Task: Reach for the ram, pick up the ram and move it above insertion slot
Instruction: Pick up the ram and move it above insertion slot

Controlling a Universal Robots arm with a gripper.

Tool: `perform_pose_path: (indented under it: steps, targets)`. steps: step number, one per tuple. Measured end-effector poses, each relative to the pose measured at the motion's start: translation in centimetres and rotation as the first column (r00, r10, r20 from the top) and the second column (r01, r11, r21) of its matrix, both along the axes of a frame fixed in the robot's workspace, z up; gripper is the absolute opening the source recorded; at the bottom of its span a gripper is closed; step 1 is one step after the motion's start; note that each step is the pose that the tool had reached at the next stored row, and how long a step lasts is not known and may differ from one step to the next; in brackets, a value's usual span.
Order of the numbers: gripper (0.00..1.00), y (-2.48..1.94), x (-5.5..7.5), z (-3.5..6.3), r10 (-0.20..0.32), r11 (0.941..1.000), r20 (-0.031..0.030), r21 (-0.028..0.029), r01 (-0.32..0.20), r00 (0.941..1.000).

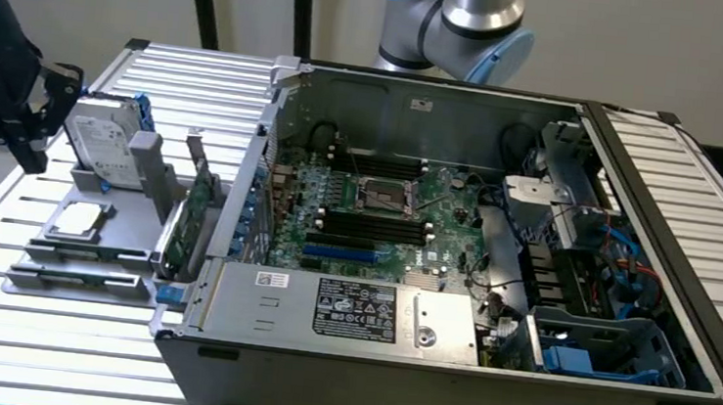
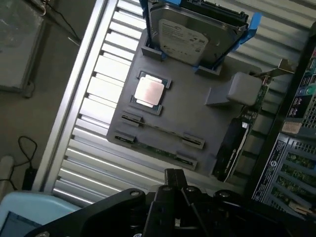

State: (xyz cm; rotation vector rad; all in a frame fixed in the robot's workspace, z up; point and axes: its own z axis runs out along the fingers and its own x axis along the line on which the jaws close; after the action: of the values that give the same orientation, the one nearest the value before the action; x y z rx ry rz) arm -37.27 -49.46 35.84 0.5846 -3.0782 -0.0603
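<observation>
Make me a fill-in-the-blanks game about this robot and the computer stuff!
The end effector is ___.
The ram lies in the ___ holder.
The chip between the hard drive and the ram is ___ in shape.
The computer case is ___, showing its motherboard.
Missing words: shut, grey, square, open.

In the exterior view we look down from high and well back over the whole open computer case (image 1: 319, 381) on the slatted table (image 1: 9, 339). In the wrist view we look steeply down from close behind the gripper (image 2: 175, 185) onto the gray holder (image 2: 197, 118) beneath it. Both views share that holder, its hard drive (image 2: 190, 37) and the case wall beside it.
</observation>
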Motion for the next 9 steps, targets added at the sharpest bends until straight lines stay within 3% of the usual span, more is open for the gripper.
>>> perform_pose_path:
  steps: [5, 9]
  targets:
    - [0.11, 0.00, 0.00, -0.07, 0.090, 0.9959, 0.0000, 0.0000, -0.090, 0.9959]
    - [0.11, 0.00, 0.00, -0.12, 0.163, 0.9866, 0.0000, 0.0000, -0.163, 0.9866]
